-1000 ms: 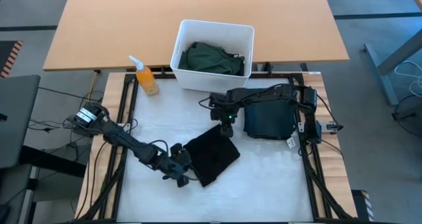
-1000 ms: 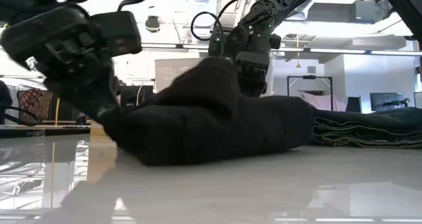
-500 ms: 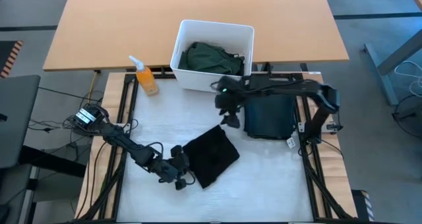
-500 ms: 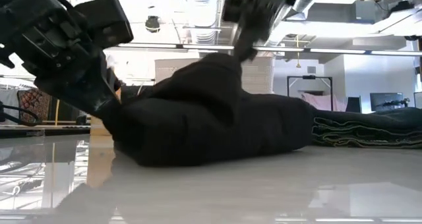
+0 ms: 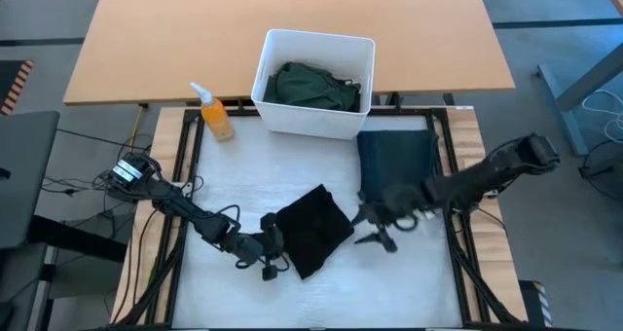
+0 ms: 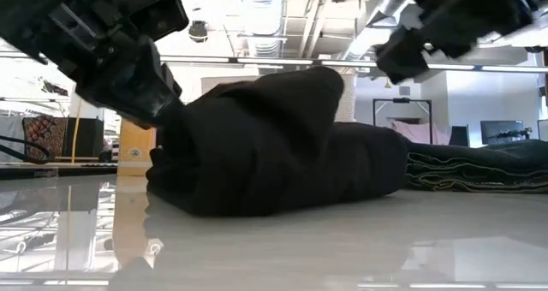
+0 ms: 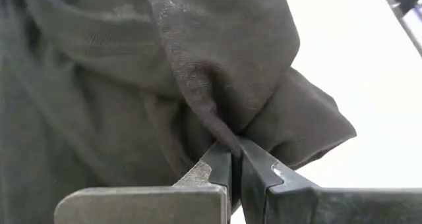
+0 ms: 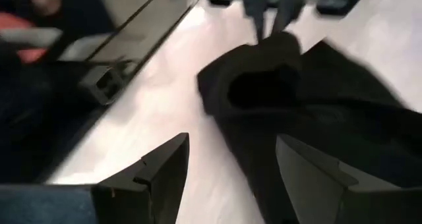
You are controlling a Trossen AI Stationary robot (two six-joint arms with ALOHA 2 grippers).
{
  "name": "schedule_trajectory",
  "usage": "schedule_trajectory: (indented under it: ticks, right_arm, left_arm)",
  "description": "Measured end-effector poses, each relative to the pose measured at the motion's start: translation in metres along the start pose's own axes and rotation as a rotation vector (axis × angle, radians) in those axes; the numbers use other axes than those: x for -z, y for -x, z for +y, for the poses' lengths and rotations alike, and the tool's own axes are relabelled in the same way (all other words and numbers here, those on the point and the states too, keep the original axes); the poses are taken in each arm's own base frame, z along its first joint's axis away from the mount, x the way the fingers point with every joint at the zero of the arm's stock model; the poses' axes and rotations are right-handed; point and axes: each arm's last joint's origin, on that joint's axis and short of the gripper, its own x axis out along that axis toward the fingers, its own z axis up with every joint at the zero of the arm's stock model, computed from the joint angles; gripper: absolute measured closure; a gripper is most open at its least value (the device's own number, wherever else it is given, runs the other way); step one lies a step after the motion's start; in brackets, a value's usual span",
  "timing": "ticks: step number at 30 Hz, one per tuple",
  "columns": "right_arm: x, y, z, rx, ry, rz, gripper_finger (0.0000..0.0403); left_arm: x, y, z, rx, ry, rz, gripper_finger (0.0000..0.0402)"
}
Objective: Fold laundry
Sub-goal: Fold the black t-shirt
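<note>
Left pincer [image 5: 275, 256] clamped tight on the edge of the black cloth [image 5: 313, 229], pinching a fold. Right pincer [image 5: 375, 230] spread wide, holding nothing, just beside the cloth's other side. Folded dark garment [image 5: 397, 165] right behind it.

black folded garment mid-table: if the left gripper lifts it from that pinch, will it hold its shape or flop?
Likely flops: the black garment is soft cloth, bunched and creased where the left gripper pinches its edge. Probably light. The fold may open, since only one corner is held.
</note>
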Motion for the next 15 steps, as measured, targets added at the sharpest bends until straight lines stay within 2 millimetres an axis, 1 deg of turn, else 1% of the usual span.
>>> schedule_trajectory:
  ticks: [3, 4, 6, 9, 10, 15]
  right_arm:
    - [0.026, -0.006, 0.021, 0.142, 0.059, -0.126, 0.0148]
    - [0.030, -0.008, 0.026, 0.193, 0.070, -0.152, 0.0148]
    - [0.037, -0.015, 0.031, 0.242, 0.092, -0.161, 0.0148]
    - [0.048, -0.030, 0.031, 0.253, 0.104, -0.107, 0.0148]
    - [0.049, -0.037, 0.029, 0.260, 0.103, -0.099, 0.0148]
    - [0.054, -0.065, 0.014, 0.309, 0.127, -0.086, 0.0148]
  left_arm:
    - [-0.002, -0.001, 0.000, 0.026, 0.012, -0.002, 0.0401]
    - [-0.002, -0.001, 0.000, 0.027, 0.019, 0.000, 0.0401]
    - [-0.001, -0.001, 0.000, 0.032, 0.033, 0.003, 0.0401]
    - [-0.001, 0.000, -0.001, 0.035, 0.061, 0.003, 0.0401]
    - [-0.001, 0.000, -0.001, 0.036, 0.067, 0.002, 0.0401]
    - [-0.001, 0.001, -0.003, 0.026, 0.088, -0.007, 0.0401]
